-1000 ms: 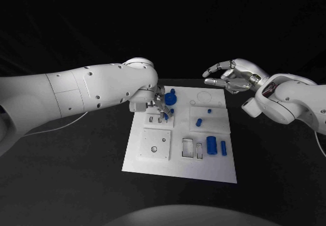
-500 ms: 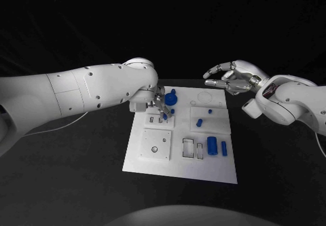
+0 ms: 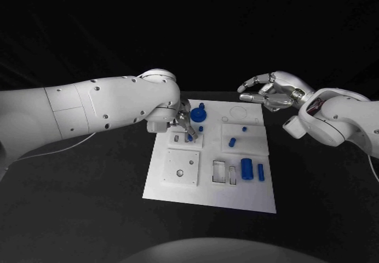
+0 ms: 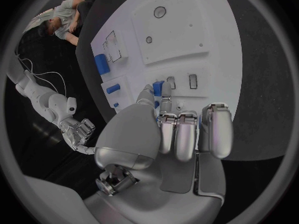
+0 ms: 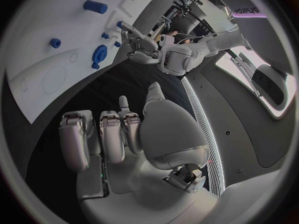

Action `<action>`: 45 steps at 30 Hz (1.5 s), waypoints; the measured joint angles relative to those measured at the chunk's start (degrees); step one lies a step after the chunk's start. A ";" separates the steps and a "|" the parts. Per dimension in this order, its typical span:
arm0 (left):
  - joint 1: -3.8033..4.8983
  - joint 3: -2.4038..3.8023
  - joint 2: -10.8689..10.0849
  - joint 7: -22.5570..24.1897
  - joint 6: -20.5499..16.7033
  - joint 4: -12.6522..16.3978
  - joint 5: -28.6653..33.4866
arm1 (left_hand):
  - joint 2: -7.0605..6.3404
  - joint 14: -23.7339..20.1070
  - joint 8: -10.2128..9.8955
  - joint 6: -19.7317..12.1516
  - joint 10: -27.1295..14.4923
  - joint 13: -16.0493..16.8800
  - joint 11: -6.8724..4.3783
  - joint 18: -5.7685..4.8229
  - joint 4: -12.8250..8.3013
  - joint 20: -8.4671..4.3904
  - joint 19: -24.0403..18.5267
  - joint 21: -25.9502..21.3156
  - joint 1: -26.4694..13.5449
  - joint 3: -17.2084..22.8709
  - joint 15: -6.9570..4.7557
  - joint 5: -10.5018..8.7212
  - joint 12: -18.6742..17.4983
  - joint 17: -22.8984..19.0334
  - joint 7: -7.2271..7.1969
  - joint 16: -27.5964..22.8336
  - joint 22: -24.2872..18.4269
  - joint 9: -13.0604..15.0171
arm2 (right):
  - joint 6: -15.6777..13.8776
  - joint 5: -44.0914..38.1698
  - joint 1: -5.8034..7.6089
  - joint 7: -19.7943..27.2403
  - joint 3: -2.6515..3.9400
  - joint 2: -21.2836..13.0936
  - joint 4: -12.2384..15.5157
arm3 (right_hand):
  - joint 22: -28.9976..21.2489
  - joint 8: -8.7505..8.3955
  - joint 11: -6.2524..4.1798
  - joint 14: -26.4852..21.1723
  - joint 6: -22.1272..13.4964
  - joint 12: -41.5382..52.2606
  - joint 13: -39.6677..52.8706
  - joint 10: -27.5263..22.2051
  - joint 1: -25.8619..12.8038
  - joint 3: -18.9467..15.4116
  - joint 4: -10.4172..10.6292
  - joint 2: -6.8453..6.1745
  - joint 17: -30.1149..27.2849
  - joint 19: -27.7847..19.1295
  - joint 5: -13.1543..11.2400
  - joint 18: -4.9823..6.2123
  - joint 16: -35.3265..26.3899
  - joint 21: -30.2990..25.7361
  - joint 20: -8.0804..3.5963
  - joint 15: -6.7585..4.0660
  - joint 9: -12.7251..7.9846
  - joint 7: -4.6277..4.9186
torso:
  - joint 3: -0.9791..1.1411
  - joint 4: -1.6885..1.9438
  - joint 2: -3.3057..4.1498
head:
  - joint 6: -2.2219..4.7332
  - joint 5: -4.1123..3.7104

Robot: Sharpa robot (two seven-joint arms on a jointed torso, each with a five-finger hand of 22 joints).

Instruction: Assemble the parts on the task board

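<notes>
The left hand (image 3: pixel 183 124) pinches a small blue part (image 4: pixel 157 89) over the slotted block at the white task board's (image 3: pixel 209 198) far left; the right hand (image 3: pixel 270 90) hovers beyond the board's far right corner, fingers loosely spread, holding nothing

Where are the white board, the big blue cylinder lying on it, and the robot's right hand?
task board (image 3: pixel 237 198): head view, bare near edge of the white plate.
large blue cylinder (image 3: pixel 246 168): head view, middle of its side.
right hand (image 3: pixel 268 90): head view, middle of the silver hand.
</notes>
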 measured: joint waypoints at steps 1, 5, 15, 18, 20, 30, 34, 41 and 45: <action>0.05 0.01 -0.38 0.00 -0.05 0.50 -0.14 | 0.00 0.00 0.00 0.00 0.00 0.00 0.00 0.00 0.06 0.00 0.00 0.00 0.00 0.21 0.00 -0.21 0.00 0.00 0.00 0.00 0.00 0.07 | 0.02 0.00 -0.06 -0.01 0.00 -0.06 -0.04 | 0.00 0.00 0.00 0.00 0.00 0.00 0.00 0.00 0.00 0.00 0.00 0.00 0.00 0.00 0.00 0.00 0.00 0.00 0.00 0.00 0.00 0.00 | 0.00 0.01 -0.01 | -0.04 0.05; 0.36 0.04 -1.88 -0.01 -0.22 2.55 -0.75 | 0.00 0.00 -0.01 0.00 0.00 0.00 0.00 0.00 0.29 0.00 0.00 0.00 0.00 0.45 0.00 -0.43 0.02 0.00 0.00 0.00 0.00 0.23 | 0.09 -0.01 -0.40 -0.05 -0.02 -0.28 -0.21 | 0.00 0.00 0.00 0.00 0.00 0.00 0.00 0.00 0.00 0.00 0.00 0.00 0.00 0.00 0.00 0.00 0.00 -0.25 0.00 0.00 -0.06 0.00 | 0.03 0.01 -0.01 | -0.26 0.25; 0.73 0.06 -4.24 -0.01 -0.47 5.09 -1.88 | 0.00 0.01 -0.02 0.00 0.01 0.00 0.00 0.01 0.53 0.01 0.00 0.00 0.00 0.68 0.02 -0.76 -0.04 -0.01 0.00 0.00 0.00 0.45 | 0.44 -0.01 -1.78 -0.08 -0.03 -0.41 -0.78 | -0.01 0.00 0.00 0.00 0.00 0.00 0.01 0.00 0.00 0.00 0.00 0.00 -0.01 0.00 0.00 0.00 0.00 -0.25 0.00 0.00 -0.14 0.00 | -0.07 0.01 -0.02 | -0.51 0.73; 0.74 0.05 -4.57 -0.01 -0.52 5.30 -2.08 | 0.01 0.01 -0.03 0.00 0.01 0.00 0.01 0.00 0.56 0.01 0.00 0.00 0.00 0.98 0.02 -0.76 -0.16 -0.01 0.01 0.00 0.00 0.44 | 0.61 -0.01 -2.16 -0.10 -0.06 -0.34 -0.98 | -0.01 0.00 0.00 0.00 0.00 0.00 0.02 0.00 0.03 0.00 0.00 0.04 -0.01 0.00 0.00 0.00 0.00 -0.48 0.00 0.00 -0.14 0.00 | -0.10 -0.05 -0.02 | -0.57 0.90; 0.75 0.04 -4.73 -0.01 -0.57 5.33 -2.18 | 0.00 0.01 -0.03 -0.17 0.01 0.00 0.01 0.00 0.56 0.01 0.00 0.00 0.00 0.98 0.03 -0.76 -0.16 -0.01 -0.16 0.00 0.00 0.49 | 0.73 -0.01 -2.37 -0.11 -0.06 -0.27 -1.12 | -0.02 0.00 0.00 0.00 0.00 0.06 0.04 0.00 0.16 0.00 0.00 0.17 -0.01 0.00 0.00 0.00 0.00 -0.48 0.00 0.00 -0.14 0.00 | -0.10 -0.08 -0.02 | -0.61 0.97; 0.75 0.02 -4.60 -0.01 -0.87 4.86 -2.47 | 0.18 -0.07 -0.05 -0.20 -0.28 0.01 0.30 0.01 0.67 0.01 0.00 0.00 -0.18 1.34 0.11 -1.09 -0.16 -0.01 -0.19 0.00 0.00 0.62 | 1.02 0.00 -2.74 -0.09 -0.06 0.01 -1.38 | -0.02 0.00 0.00 0.00 0.00 0.06 -0.01 0.00 0.30 0.00 0.00 0.30 -0.02 0.00 0.00 0.00 0.00 -0.48 0.00 0.00 -0.19 0.00 | -0.12 -0.17 -0.02 | -0.74 1.20; 0.74 0.01 -4.12 -0.02 -1.05 4.40 -2.53 | 0.68 -0.08 -0.15 -0.31 -0.32 7.70 0.35 0.00 0.83 0.01 0.00 0.00 0.21 1.53 0.12 -1.10 -0.35 -0.01 -0.09 0.00 0.00 0.64 | 1.07 0.00 -2.79 -0.04 -0.06 0.06 -1.44 | -0.02 0.00 0.00 0.00 0.00 0.06 -0.01 0.00 0.30 -0.15 -0.16 0.30 -0.02 0.00 0.00 0.00 0.00 -0.48 0.00 0.00 -0.19 0.00 | -0.12 -0.21 -0.01 | -0.75 1.25; 0.62 -0.01 -3.66 -0.02 -1.41 3.82 -2.55 | 0.83 -0.09 -0.25 -0.31 -0.37 9.28 0.40 0.00 0.89 0.01 0.00 0.00 0.36 1.58 0.14 -1.11 -0.34 -0.01 -0.09 0.00 0.00 0.71 | 1.09 0.01 -2.89 0.03 -0.06 0.09 -1.48 | -0.03 0.00 0.00 0.00 0.00 0.07 0.00 0.00 0.30 -0.16 -0.16 0.30 -0.02 0.00 0.00 0.00 0.00 -0.48 0.00 0.00 -0.19 0.00 | -0.10 -0.25 -0.01 | -0.75 1.26; 0.56 -0.02 -3.54 -0.02 -1.58 3.44 -2.55 | 0.83 -0.10 -0.26 -0.31 -0.38 9.84 0.41 0.00 0.93 0.01 0.00 0.00 0.36 1.65 0.15 -1.13 -0.34 -0.02 -0.08 0.00 0.00 0.71 | 1.09 0.01 -2.94 0.09 -0.06 0.07 -1.54 | -0.03 0.00 0.00 0.00 0.00 0.07 0.00 0.00 0.30 -0.16 -0.16 0.30 -0.02 0.00 0.00 0.00 0.00 -0.77 0.00 0.00 -0.25 0.00 | -0.10 -0.24 0.00 | -0.77 1.18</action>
